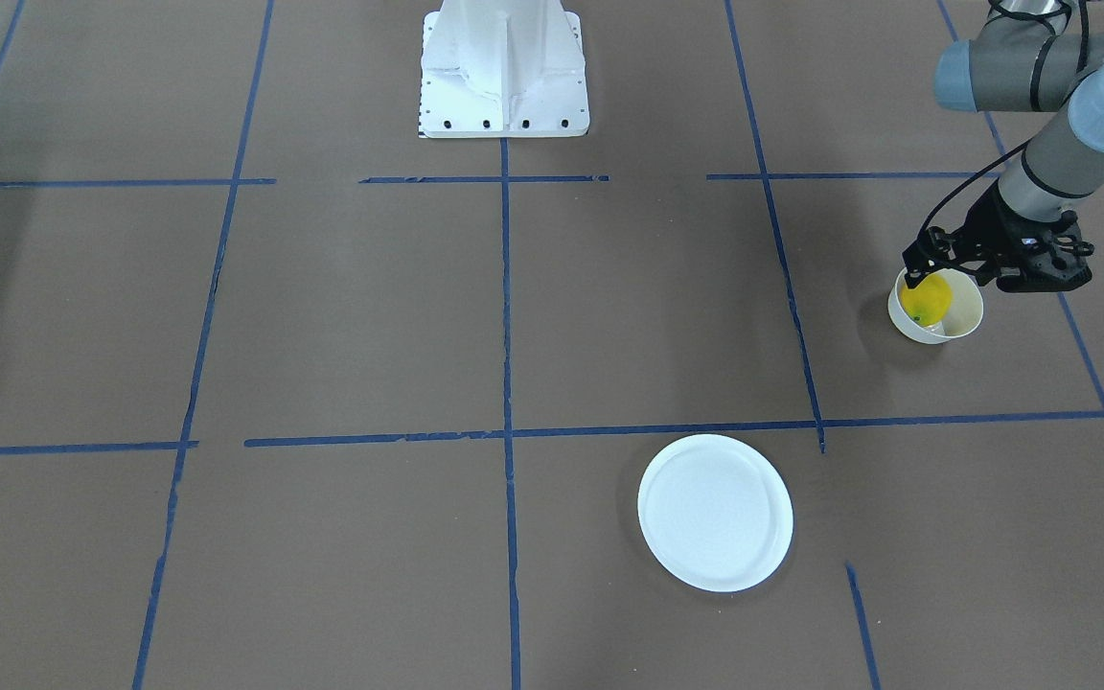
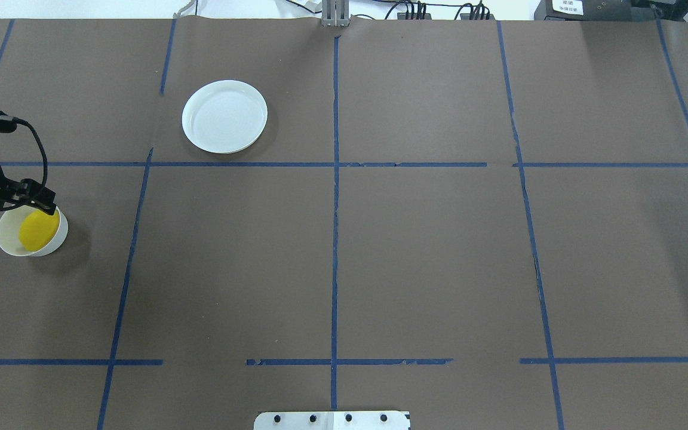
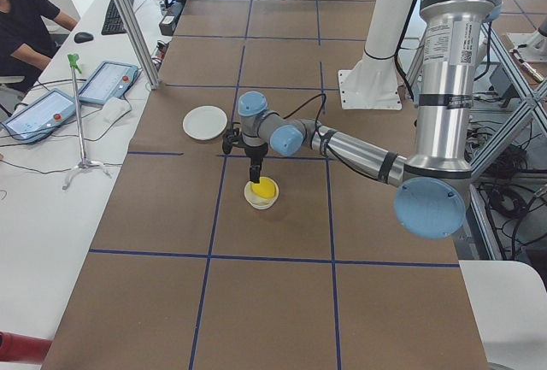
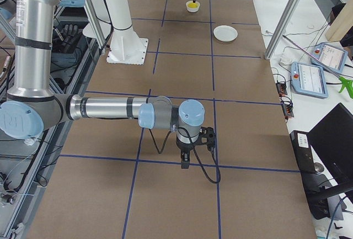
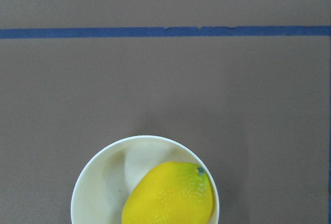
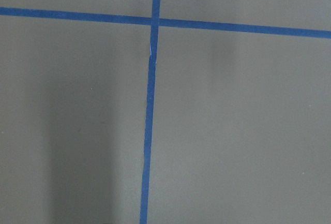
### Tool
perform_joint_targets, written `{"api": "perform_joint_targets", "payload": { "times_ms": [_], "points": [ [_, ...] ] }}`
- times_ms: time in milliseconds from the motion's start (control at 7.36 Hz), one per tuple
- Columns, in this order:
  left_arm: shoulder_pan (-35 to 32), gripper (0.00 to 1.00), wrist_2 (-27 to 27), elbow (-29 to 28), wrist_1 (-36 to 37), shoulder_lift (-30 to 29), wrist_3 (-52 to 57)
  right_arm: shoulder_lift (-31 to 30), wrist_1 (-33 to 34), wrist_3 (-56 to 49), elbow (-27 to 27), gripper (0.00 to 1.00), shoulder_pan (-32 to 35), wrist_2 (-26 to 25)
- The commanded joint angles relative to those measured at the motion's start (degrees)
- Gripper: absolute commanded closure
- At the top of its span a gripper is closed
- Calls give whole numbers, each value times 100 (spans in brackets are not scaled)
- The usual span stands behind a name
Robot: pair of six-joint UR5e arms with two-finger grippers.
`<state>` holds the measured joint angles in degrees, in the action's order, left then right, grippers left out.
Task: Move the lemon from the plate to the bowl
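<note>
Above the lemon (image 1: 926, 299) in the bowl (image 1: 965, 305) hangs the left tool (image 1: 914, 279), opening not discernible.

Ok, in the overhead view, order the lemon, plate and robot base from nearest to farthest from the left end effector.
1. Lemon, in the bowl, right by the left end effector.
2. Plate, farther back, toward centre.
3. Robot base, bottom edge, middle.

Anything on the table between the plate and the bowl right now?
Nothing stands there: overhead, only brown table covering and blue tape lines separate the plate from the bowl.
</note>
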<state>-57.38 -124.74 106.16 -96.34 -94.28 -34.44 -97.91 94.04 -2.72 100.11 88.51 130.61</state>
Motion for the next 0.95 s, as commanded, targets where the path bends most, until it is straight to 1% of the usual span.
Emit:
{"api": "perform_joint_targets", "payload": {
  "times_ms": [0,272,408,544,680,816],
  "points": [
    [-858,0,-15,-7,1388,-958,1653,0,0,0,0,0,0,0],
    [-1781,0,-94,-42,1320,-1013,2500,0,0,0,0,0,0,0],
    [-2125,0,-138,-382,1276,-1013,2739,0,0,0,0,0,0,0],
    [-2345,0,-582,-733,1041,-891,2950,0,0,0,0,0,0,0],
    [-2713,0,-735,-789,986,-533,3082,0,0,0,0,0,0,0],
    [-2856,0,-919,-824,1003,-286,3414,0,0,0,0,0,0,0]
  ]
}}
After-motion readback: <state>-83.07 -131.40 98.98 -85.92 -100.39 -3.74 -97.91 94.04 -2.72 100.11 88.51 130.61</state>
